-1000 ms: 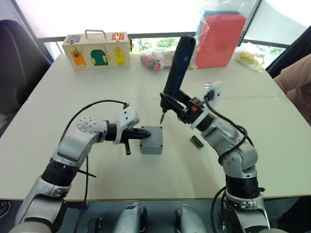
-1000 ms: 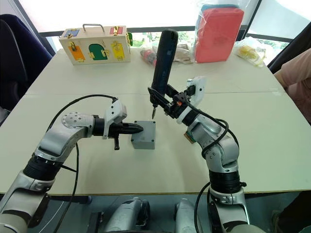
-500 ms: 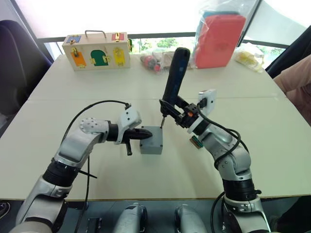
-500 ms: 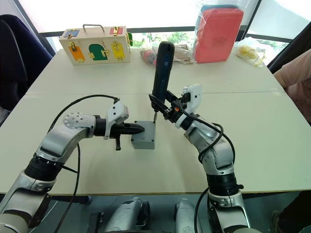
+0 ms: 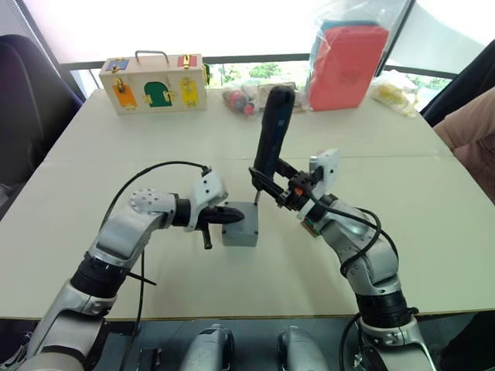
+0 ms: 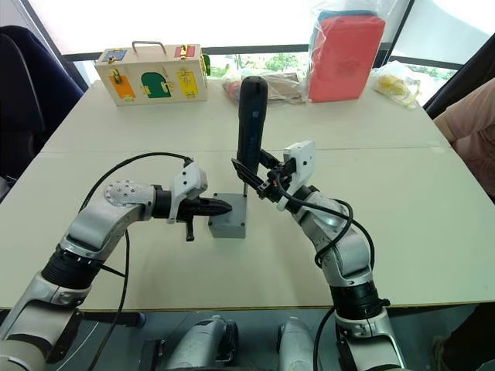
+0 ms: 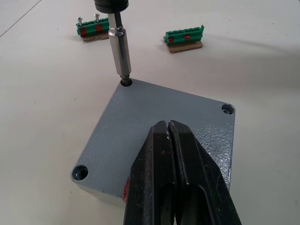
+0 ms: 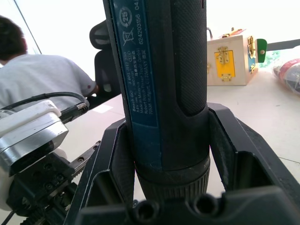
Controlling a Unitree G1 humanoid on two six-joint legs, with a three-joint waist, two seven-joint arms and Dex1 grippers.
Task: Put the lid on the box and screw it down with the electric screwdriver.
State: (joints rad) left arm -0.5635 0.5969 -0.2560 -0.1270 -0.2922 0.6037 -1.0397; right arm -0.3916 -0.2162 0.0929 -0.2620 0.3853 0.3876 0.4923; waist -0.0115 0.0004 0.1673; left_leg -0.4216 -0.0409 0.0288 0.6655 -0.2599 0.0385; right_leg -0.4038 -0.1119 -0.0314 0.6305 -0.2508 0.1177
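On the pale table (image 5: 116,139), seen from the head camera, the box (image 5: 240,226) sits near the middle with the lid (image 5: 242,213) already on it. The left gripper (image 5: 230,216) presses its closed fingers flat on the lid, probably to keep the box from turning under the driver. The right gripper (image 5: 280,188) is clamped around the electric screwdriver (image 5: 271,137), held nearly upright so the bit drops into the lid's far corner hole.

Over the left wrist, the two black fingers (image 7: 178,173) lie shut together on the grey lid. The metal bit (image 7: 119,51) stands in one corner screw hole, while two other corner holes look empty, so the screwing seems barely begun. Two green-and-brown blocks (image 7: 183,38) lie on the table beyond.

Along the right wrist, the jaws hold the black tool body on both sides, a firm grip that should resist twist. A seated person (image 8: 42,75) is in the background.

Across the far edge stand a wooden case (image 5: 153,81) and a red box in a plastic bag (image 5: 346,63), before bright windows.
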